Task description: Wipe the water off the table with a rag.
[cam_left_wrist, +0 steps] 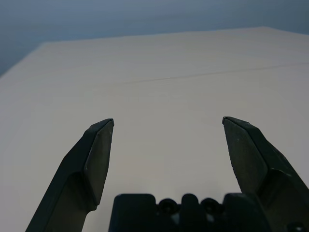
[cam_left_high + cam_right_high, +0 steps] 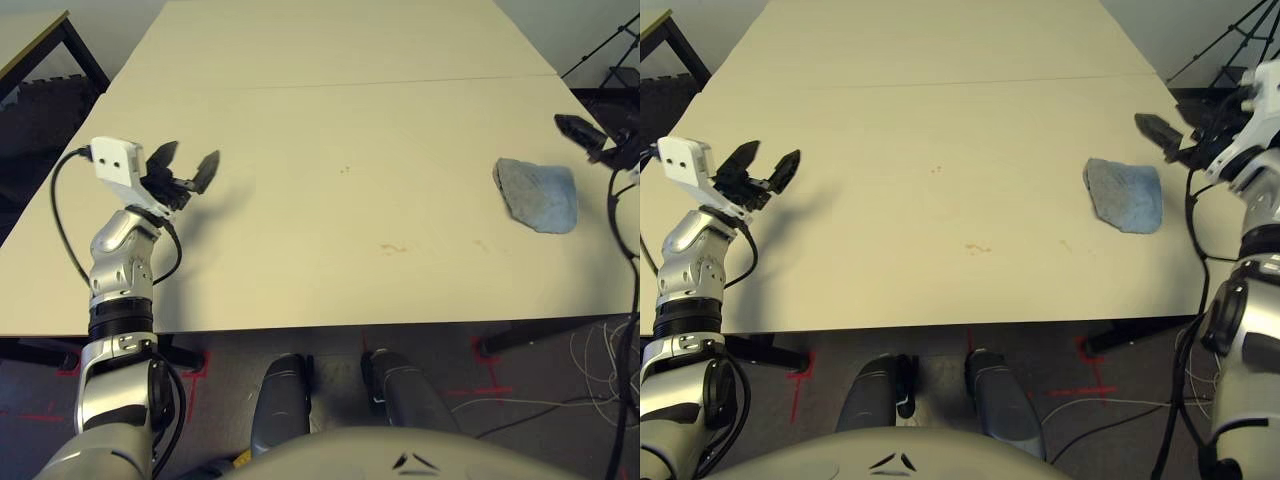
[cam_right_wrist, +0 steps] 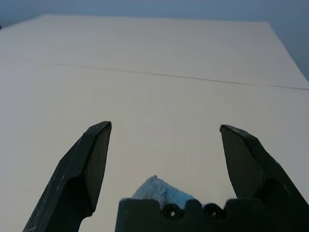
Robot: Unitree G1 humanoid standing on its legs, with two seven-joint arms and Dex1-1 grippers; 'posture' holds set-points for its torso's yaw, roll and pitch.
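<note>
A crumpled blue-grey rag [image 2: 1125,195] lies on the pale table [image 2: 300,120] near its right edge. My right gripper [image 2: 1192,128] hovers just right of the rag and a little beyond it, open with nothing between its fingers. In the right wrist view the rag [image 3: 161,191] peeks up below that gripper [image 3: 165,128]. Small amber drops of water [image 2: 393,248] mark the table's middle front, and a fainter pair of drops [image 2: 345,169] sits farther back. My left gripper [image 2: 190,165] is raised over the left part of the table, open and empty, as the left wrist view [image 1: 168,123] also shows.
A thin seam [image 2: 400,82] crosses the tabletop. A smaller wood-edged table [image 2: 30,40] stands off the far left corner. A black tripod [image 2: 610,50] is beyond the right edge. Cables [image 2: 600,370] lie on the floor at the right.
</note>
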